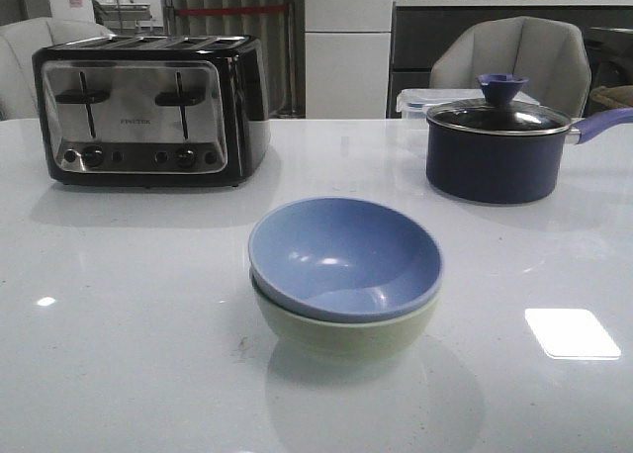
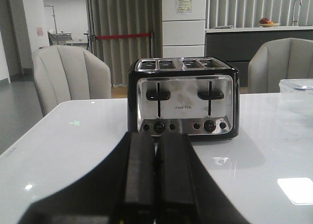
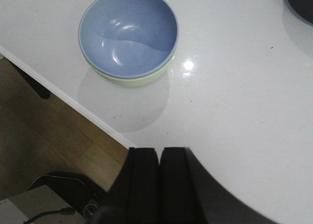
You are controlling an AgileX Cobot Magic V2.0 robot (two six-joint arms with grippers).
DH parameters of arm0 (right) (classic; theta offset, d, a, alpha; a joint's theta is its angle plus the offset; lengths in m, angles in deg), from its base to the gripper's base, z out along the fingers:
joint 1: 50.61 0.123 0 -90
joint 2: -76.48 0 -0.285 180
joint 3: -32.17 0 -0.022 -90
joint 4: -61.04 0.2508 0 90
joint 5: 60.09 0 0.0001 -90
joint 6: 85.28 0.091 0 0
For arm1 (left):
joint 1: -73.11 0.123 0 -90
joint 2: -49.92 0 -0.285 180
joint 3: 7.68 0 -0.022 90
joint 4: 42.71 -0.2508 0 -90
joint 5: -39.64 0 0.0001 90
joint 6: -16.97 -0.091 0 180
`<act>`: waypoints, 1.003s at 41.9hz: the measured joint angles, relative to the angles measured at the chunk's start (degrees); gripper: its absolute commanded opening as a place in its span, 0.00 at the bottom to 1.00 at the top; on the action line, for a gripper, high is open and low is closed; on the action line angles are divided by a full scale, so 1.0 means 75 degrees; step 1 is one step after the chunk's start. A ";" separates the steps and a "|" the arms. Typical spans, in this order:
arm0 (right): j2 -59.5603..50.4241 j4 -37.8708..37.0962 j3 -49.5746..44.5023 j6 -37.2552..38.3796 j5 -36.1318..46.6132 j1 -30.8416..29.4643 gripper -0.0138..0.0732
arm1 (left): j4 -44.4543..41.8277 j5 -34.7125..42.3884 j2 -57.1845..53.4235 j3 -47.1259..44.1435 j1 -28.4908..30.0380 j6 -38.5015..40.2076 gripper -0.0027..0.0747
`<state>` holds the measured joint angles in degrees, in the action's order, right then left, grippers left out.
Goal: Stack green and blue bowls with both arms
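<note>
The blue bowl (image 1: 344,255) sits nested inside the green bowl (image 1: 341,336) near the front middle of the white table; only the green bowl's lower wall shows. The stack also shows in the right wrist view, blue bowl (image 3: 128,31) on green bowl (image 3: 134,78), near the table edge. My right gripper (image 3: 159,150) is shut and empty, held above the table apart from the bowls. My left gripper (image 2: 156,136) is shut and empty, well above the table facing the toaster. Neither gripper shows in the front view.
A black-and-chrome toaster (image 1: 148,107) stands at the back left, also in the left wrist view (image 2: 183,99). A dark navy lidded saucepan (image 1: 499,146) stands at the back right. A clear container (image 1: 415,102) sits behind it. Chairs stand beyond the table. The table edge (image 3: 73,104) drops to the wooden floor.
</note>
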<state>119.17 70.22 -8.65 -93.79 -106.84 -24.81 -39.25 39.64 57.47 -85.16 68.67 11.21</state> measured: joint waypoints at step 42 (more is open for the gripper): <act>-0.4724 -0.0077 -0.5064 0.0000 0.5443 -0.2928 0.22 | 0.0000 0.0000 0.0000 0.0000 0.0000 0.0005 0.15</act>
<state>83.74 69.64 -46.63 -93.79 -66.02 -46.77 -39.25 39.64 57.47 -85.16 68.67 11.25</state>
